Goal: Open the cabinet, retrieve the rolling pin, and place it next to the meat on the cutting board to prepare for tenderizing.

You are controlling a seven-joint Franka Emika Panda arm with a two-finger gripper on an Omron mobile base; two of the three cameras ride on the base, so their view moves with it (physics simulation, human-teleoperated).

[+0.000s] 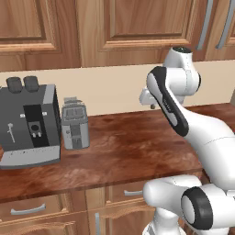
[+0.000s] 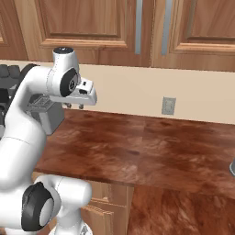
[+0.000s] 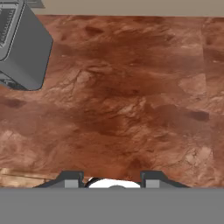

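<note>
The brown wooden upper cabinet [image 2: 87,20] runs along the wall above the counter, its raised-panel doors shut. Two long grey bar handles [image 2: 138,25] hang side by side at the meeting doors, also seen as handles [image 1: 205,23] at the top right of the left base view. My gripper [image 2: 74,106] hovers over the counter, well below the cabinet, pointing down. In the hand view the gripper [image 3: 111,180] is open with only bare countertop under it. The rolling pin, the meat and the cutting board are out of view.
A grey toaster [image 1: 75,125] and a dark coffee machine [image 1: 30,124] stand at the left on the reddish-brown counter [image 2: 151,151]. The toaster [image 3: 22,43] lies up and left of the fingers. A wall outlet [image 2: 168,105] is on the backsplash. Low drawers [image 1: 32,210] sit below.
</note>
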